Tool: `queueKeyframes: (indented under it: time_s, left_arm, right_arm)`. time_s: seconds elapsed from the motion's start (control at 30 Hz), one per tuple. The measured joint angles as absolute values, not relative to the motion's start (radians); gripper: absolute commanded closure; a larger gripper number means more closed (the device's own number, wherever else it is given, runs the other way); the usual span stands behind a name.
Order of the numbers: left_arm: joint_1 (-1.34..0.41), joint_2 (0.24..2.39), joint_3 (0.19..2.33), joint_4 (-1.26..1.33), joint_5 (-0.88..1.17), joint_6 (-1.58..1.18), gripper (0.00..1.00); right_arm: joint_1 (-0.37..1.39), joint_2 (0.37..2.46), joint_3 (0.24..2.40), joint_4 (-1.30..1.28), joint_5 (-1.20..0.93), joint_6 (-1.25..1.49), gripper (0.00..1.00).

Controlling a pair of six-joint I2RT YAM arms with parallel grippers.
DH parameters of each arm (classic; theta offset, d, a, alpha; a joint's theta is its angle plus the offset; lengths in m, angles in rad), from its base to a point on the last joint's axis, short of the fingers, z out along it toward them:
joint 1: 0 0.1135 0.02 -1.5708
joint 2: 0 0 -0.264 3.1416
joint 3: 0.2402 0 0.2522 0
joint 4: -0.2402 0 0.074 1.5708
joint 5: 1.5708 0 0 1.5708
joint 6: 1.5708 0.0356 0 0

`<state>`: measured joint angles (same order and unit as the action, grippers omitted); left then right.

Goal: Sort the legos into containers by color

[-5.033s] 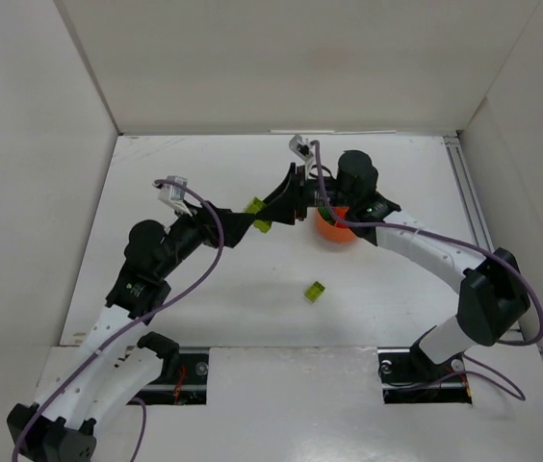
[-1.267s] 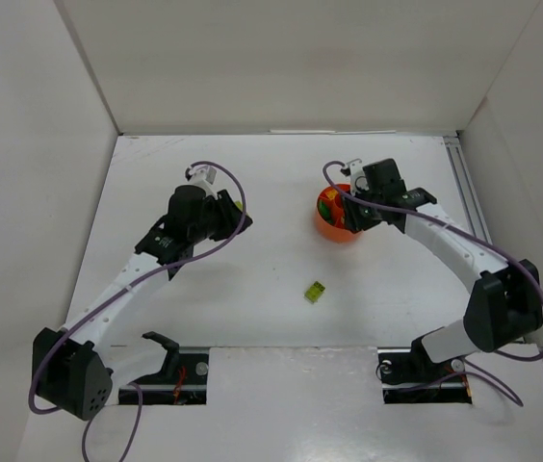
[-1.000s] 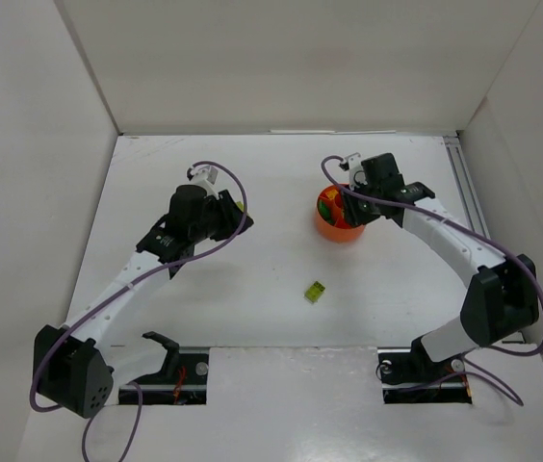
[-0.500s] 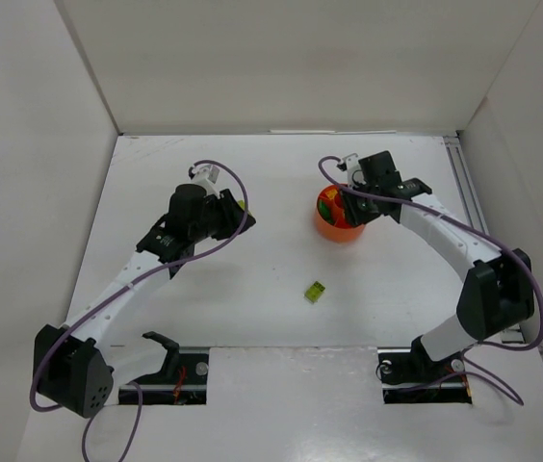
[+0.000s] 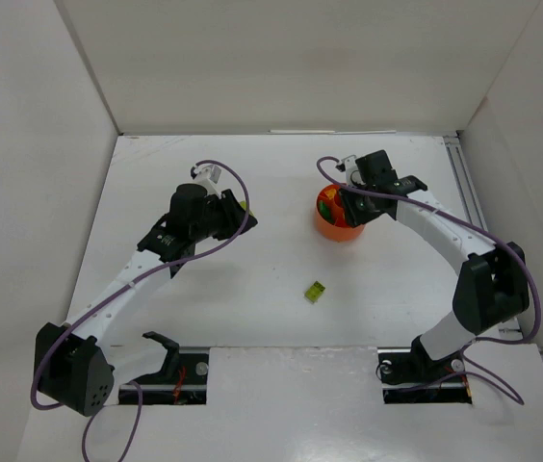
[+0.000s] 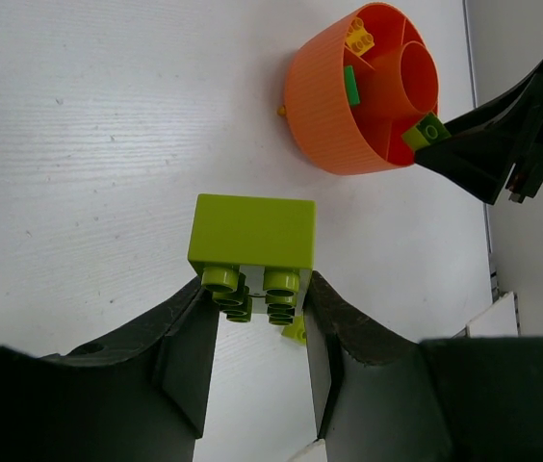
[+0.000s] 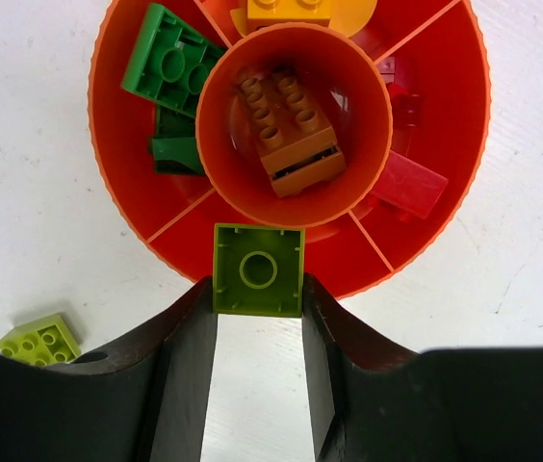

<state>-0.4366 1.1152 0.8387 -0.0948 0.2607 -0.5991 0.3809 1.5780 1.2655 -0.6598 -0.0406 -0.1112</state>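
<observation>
The orange dish (image 5: 335, 230) stands right of the table's middle. My right gripper (image 7: 258, 291) hovers at its near rim, shut on a lime lego (image 7: 258, 269) whose hollow underside faces the camera, over an empty compartment (image 7: 349, 262). Green legos (image 7: 169, 64) fill the left compartment, a brown lego (image 7: 287, 127) lies in the central cup, red legos (image 7: 408, 183) lie on the right, and a yellow one (image 7: 289, 10) at the far side. My left gripper (image 6: 257, 289) is shut on a second lime lego (image 6: 252, 235), held above the table left of the dish (image 6: 322, 106).
One loose lime lego (image 5: 315, 291) lies on the white table in front of the dish, also seen as the lime lego (image 7: 38, 339) at the lower left of the right wrist view. White walls enclose the table on three sides.
The right gripper has moved a long way across and down to the dish's near rim with its lime lego. The left arm has moved lower and closed its gripper on its brick.
</observation>
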Motion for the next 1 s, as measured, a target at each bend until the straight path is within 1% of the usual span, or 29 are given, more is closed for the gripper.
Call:
queueKeyframes:
  time_s: [0.03, 0.1, 0.13, 0.37, 0.73, 0.9, 1.0]
  left_arm:
    - [-0.437, 1.115, 0.838, -0.094, 0.262, -0.599, 1.00]
    - [-0.437, 1.115, 0.839, -0.094, 0.262, -0.599, 1.00]
    - [-0.437, 1.115, 0.839, -0.094, 0.263, -0.599, 1.00]
    - [-0.437, 1.115, 0.839, -0.094, 0.272, -0.599, 1.00]
    - [-0.437, 1.115, 0.839, -0.086, 0.310, -0.576, 1.00]
    - [-0.459, 1.155, 0.869, -0.058, 0.374, -0.523, 1.00]
    - [-0.535, 1.239, 0.944, -0.049, 0.369, -0.472, 1.00]
  right_arm:
    - [0.381, 1.578, 1.266, -0.660, -0.038, -0.108, 0.62]
    - [0.381, 1.578, 1.267, -0.661, -0.033, -0.101, 0.58]
    - [0.381, 1.578, 1.267, -0.661, -0.030, -0.098, 0.55]
    - [0.381, 1.578, 1.269, -0.661, -0.022, -0.075, 0.45]
    - [0.381, 1.563, 1.280, -0.660, -0.019, -0.052, 0.45]
    - [0.369, 1.456, 1.276, -0.656, 0.000, -0.042, 0.43]
    - [0.333, 1.354, 1.256, -0.625, -0.025, -0.037, 0.40]
